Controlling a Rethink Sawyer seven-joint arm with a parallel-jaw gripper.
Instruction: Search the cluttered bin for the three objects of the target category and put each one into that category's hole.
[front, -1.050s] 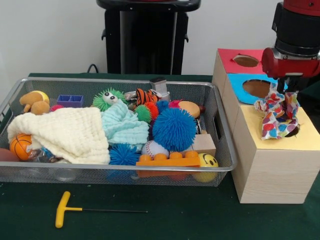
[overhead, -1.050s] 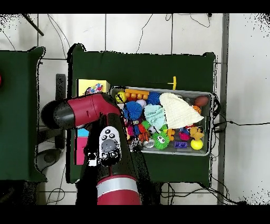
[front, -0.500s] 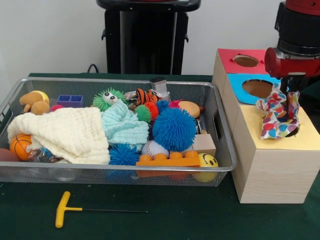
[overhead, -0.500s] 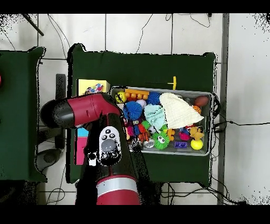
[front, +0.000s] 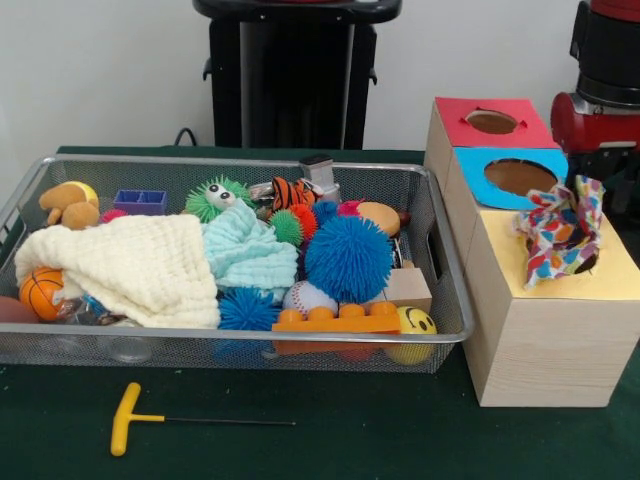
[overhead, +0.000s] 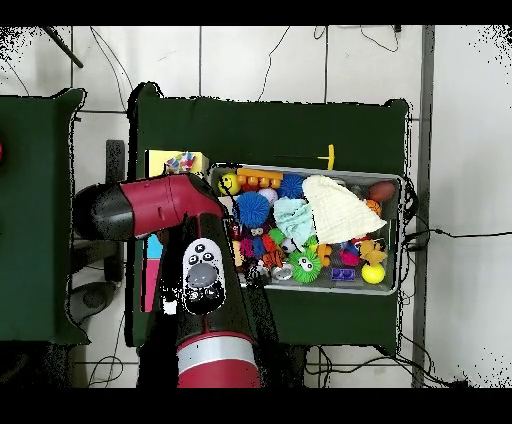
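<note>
Patterned cloth (front: 560, 232) sits bunched on yellow top (front: 610, 272) of wooden sorting box (front: 530, 340), draped over that section's hole, part hanging in. Front view, left to right: yellow-handled T-wrench (front: 125, 417) on green counter (front: 330, 440) before wire bin (front: 240, 345); in bin, cream cloth (front: 130, 265), teal cloth (front: 245, 250), big blue spiky ball (front: 348, 258), orange brick (front: 338, 320); then box with red (front: 455, 125), blue (front: 475, 165), yellow sections. Arm (front: 600, 105) just above and behind patterned cloth at right edge. Jaws hidden, cannot tell state.
</note>
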